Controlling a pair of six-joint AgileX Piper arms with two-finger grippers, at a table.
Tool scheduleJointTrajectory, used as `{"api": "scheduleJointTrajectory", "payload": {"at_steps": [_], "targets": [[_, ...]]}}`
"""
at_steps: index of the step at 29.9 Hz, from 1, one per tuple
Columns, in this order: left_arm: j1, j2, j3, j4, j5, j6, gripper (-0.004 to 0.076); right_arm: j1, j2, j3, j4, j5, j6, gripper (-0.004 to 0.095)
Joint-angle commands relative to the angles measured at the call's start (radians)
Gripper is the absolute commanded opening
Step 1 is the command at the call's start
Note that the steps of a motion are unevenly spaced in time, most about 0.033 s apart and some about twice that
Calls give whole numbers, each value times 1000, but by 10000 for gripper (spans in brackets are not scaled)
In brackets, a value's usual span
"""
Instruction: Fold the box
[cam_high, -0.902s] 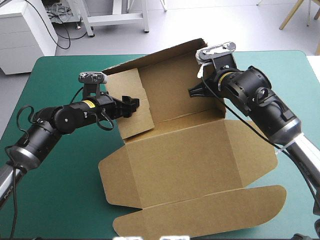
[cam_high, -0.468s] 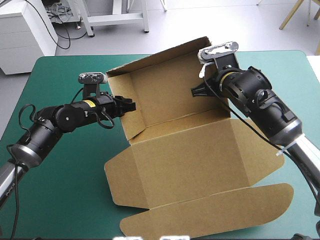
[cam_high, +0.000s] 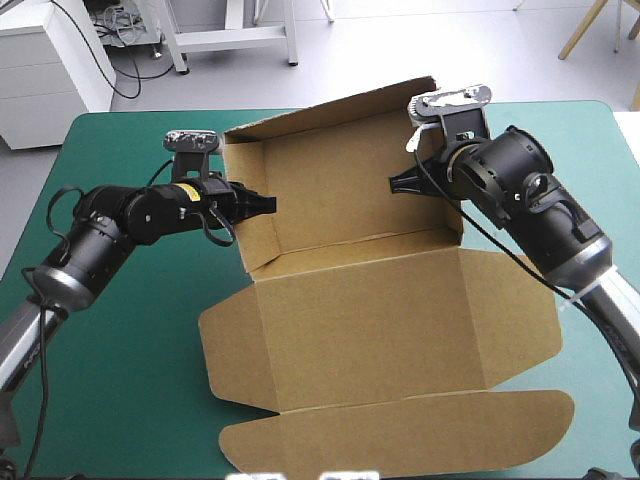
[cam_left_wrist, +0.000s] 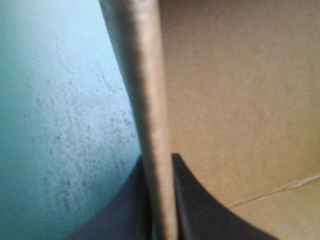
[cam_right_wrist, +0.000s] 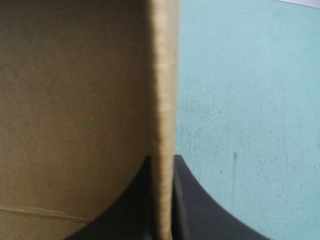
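Observation:
The brown box (cam_high: 380, 320) is held tilted above the middle of the teal-green table, its back wall and two side walls raised, its broad lid flat toward the near edge. My left gripper (cam_high: 262, 204) pinches the top edge of the left side wall (cam_left_wrist: 150, 100); black fingers (cam_left_wrist: 200, 210) sit on either side of the board. My right gripper (cam_high: 400, 184) is shut on the right side wall (cam_right_wrist: 164, 125) in the same way, board edge-on between its fingers (cam_right_wrist: 195, 205). Inside faces of the box fill half of each wrist view.
Bare teal-green cover (cam_high: 120, 360) stretches left of the box and at the right far corner (cam_high: 580, 130). The lid's rounded front flap (cam_high: 400, 435) reaches close to the table's near edge.
My left gripper has shut on the edge of the left side wall. The whole box shifted slightly; my right gripper kept its hold.

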Motion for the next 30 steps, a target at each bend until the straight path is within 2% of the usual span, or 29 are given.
{"api": "scheduleJointTrajectory", "payload": {"at_steps": [1,3,5,7,14,19,30], "targets": [[-25,54,-181,73,131,-43,-10,-43,8,-37,96,-41,0,0],[-30,120,-262,93,202,-57,-10,-101,33,-37,210,-13,-67,0],[-34,172,-318,97,230,-57,-10,-157,65,-37,331,10,-159,-1],[-34,219,-359,101,252,-57,-10,-188,94,-37,372,10,-191,0],[-32,395,-414,141,337,-114,-10,-243,174,-37,370,65,-229,0],[-32,458,-441,138,395,-137,-10,-281,222,-37,432,65,-266,0],[-32,499,-477,153,394,-192,-10,-311,327,-37,427,65,-293,0]]}}
